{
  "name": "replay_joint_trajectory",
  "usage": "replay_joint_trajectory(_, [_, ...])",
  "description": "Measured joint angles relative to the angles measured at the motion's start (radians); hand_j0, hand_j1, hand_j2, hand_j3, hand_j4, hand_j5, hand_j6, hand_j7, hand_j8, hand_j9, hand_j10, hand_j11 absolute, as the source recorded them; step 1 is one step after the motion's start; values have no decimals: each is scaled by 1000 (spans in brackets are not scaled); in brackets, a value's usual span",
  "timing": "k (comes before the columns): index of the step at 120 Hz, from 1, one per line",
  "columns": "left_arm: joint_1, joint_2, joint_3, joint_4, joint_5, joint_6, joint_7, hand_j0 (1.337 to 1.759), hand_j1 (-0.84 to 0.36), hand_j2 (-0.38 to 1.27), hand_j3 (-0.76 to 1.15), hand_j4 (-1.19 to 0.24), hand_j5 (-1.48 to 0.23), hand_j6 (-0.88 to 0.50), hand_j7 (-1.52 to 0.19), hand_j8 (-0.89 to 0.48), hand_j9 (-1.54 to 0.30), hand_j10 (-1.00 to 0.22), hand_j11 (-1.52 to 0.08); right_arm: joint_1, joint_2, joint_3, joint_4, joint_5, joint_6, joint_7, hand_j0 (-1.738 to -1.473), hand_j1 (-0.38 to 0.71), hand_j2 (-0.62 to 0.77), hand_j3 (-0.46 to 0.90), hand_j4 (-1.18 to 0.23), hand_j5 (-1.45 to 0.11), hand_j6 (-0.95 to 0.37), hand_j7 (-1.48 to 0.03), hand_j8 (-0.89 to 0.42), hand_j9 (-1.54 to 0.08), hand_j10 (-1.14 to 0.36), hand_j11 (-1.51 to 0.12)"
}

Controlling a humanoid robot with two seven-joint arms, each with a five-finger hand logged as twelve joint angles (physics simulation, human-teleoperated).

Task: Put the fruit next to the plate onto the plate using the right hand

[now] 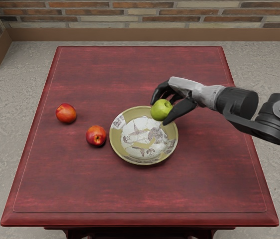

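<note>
Dark red wooden table [105, 69], seen from above at a slant, with a patterned plate [142, 160] near its centre: olive rim, pale inside with a cracked, bird-like drawing. The right arm [259, 112] comes in from the picture's right edge, grey forearm with black joints, reaching toward the plate's far side. The right hand [176, 97] is clasped around a green apple [160, 109]. Its dark fingers [180, 110] wrap the fruit from the 3 o'clock side, and another finger curls over it from behind at 11 o'clock. The green apple sits over the plate's rim at about 1 o'clock from plate centre, overlapping the rim edge. Can't tell whether it touches the plate or hangs just above it. The rest of the plate's inside is bare. Near red fruit [96, 135], peach-like with a yellowish patch, lies on the table just beside the plate at 9 o'clock, close to the rim but apart from it. Far red fruit [66, 113] lies at roughly 10 o'clock from the plate, further out and well apart from both the plate and the near red fruit. A brick wall [130, 12] runs along the top at 12 o'clock, and grey speckled floor [15, 99] surrounds the table.
</note>
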Motion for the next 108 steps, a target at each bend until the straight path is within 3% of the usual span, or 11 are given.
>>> replay_joint_trajectory(38, [0,0,0,0,0,0,0,1658,55,49,0,-245,-318,-245,-318,-245,-318,-245,-318,-1,107,-51,-1,-85,43,-4,-1656,327,354,1,-695,-1001,-414,-945,-378,-950,-723,-948])
replay_joint_trajectory(70, [0,0,0,0,0,0,0,1658,55,49,0,-245,-318,-245,-318,-245,-318,-245,-318,1,132,-95,-16,-157,46,-5,-1655,338,358,0,-690,-981,-418,-933,-370,-948,-707,-949])
replay_joint_trajectory(83, [0,0,0,0,0,0,0,1658,55,49,0,-245,-318,-245,-318,-245,-318,-245,-318,0,134,-98,-22,-159,53,-5,-1656,285,252,0,-610,-846,-428,-816,-399,-825,-621,-826])
replay_joint_trajectory(108, [0,0,0,0,0,0,0,1658,55,49,0,-245,-318,-245,-318,-245,-318,-245,-318,-3,136,-88,-38,-135,55,-5,-1657,1,72,0,-322,-437,-257,-426,-246,-430,-326,-430])
